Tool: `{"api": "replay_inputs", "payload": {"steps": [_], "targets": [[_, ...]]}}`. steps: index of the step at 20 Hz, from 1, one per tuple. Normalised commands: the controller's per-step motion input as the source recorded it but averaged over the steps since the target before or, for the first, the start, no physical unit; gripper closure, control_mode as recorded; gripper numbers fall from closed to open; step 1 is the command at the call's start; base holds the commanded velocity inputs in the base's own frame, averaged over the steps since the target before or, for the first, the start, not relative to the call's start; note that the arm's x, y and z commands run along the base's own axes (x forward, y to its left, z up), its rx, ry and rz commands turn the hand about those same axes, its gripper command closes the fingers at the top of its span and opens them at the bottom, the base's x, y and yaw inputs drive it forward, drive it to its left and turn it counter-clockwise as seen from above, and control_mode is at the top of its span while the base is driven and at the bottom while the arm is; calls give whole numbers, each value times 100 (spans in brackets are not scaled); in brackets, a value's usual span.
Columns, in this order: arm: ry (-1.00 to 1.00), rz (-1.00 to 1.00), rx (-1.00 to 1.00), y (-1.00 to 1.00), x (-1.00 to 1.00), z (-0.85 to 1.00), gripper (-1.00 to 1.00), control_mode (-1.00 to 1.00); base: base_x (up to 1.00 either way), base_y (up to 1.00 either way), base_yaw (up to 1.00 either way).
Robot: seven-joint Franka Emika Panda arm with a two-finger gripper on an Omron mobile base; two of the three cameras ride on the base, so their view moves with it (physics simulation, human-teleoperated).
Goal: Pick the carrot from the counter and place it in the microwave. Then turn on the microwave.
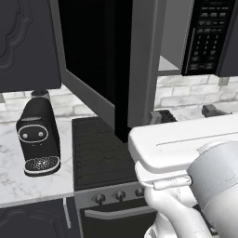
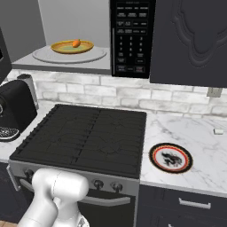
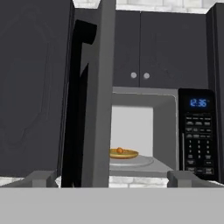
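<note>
Closing the door (image 1: 100, 69) is the step in hand, I judge: in the left base view it stands swung wide over the stove (image 1: 100, 153), so push its outer face squarely, near the free edge. In the right base view the carrot (image 2: 76, 43) already lies on a yellow dish (image 2: 62, 48) on the turntable (image 2: 95, 56) inside the microwave (image 2: 132, 37); keep the sweep clear of it. In the hand view the gripper (image 3: 112, 179) is released, fingertips (image 3: 41, 178) wide apart and empty, facing the cavity.

Even, diffuse rendered light; no hard shadows or glare; sharp base views, hand view slightly soft.
</note>
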Motion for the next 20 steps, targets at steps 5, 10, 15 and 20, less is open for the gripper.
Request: {"api": "replay_inputs", "payload": {"steps": [5, 10, 15, 20], "targets": [[0, -5, 0, 18, 0, 0, -100, -100, 0, 0, 0], [0, -6, 0, 19, 0, 0, -100, -100, 0, 0, 0], [0, -6, 0, 20, 0, 0, -100, -100, 0, 0, 0], [0, -8, 0, 17, 0, 0, -100, -100, 0, 0, 0]]}}
